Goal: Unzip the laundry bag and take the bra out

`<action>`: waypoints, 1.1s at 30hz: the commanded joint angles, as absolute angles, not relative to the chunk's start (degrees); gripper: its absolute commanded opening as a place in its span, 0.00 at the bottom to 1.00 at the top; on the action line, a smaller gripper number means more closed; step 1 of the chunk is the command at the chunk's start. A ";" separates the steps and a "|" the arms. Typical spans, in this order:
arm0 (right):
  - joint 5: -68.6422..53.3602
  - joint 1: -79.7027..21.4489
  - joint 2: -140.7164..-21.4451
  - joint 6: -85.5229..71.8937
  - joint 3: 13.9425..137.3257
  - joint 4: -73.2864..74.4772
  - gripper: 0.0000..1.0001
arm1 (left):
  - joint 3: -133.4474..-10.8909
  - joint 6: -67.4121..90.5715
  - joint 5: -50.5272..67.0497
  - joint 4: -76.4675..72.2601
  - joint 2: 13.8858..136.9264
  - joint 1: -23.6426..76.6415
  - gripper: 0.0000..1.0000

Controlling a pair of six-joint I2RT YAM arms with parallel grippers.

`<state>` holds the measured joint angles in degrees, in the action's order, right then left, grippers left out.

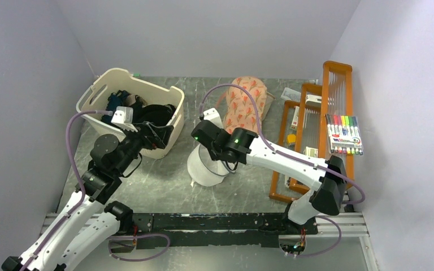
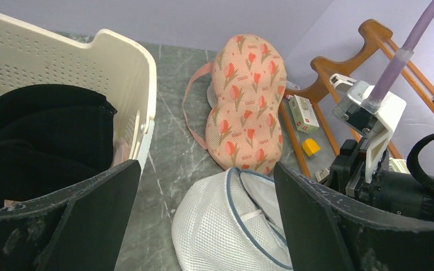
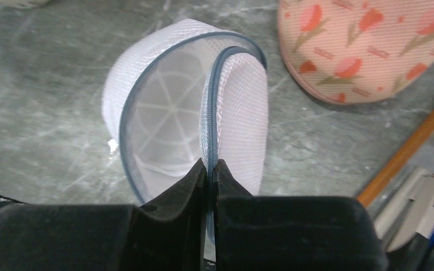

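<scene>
The laundry bag (image 1: 203, 172) is a white mesh drum lying on its side mid-table, its lid unzipped and hanging open. In the right wrist view the bag (image 3: 243, 113) shows only white ribs inside. My right gripper (image 3: 210, 166) is shut on the bag's grey zip rim; it shows in the top view (image 1: 206, 148) just above the bag. My left gripper (image 2: 203, 169) is open and empty, at the basket's right edge (image 1: 158, 135), with the bag (image 2: 220, 226) below between its fingers. A black garment (image 2: 39, 135) lies in the basket; I cannot tell whether it is the bra.
The cream slotted basket (image 1: 107, 79) with dark clothes stands at the back left. An orange patterned fabric piece (image 1: 246, 101) lies behind the bag. A wooden rack (image 1: 316, 130) with a pack of markers (image 1: 344, 135) and small boxes fills the right side.
</scene>
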<state>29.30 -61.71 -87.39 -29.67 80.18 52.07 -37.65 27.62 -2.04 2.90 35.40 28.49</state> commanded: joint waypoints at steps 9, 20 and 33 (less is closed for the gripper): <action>17.64 -62.39 -87.65 -33.57 71.79 31.50 0.08 | -38.47 26.89 -5.10 8.91 30.11 28.21 1.00; 7.42 -63.09 -92.58 -33.55 66.55 19.77 0.23 | -39.20 28.51 -4.58 13.86 26.94 28.21 1.00; -2.50 -59.86 -89.50 -29.21 61.38 9.16 0.77 | -41.81 29.20 -3.04 15.02 30.37 28.17 1.00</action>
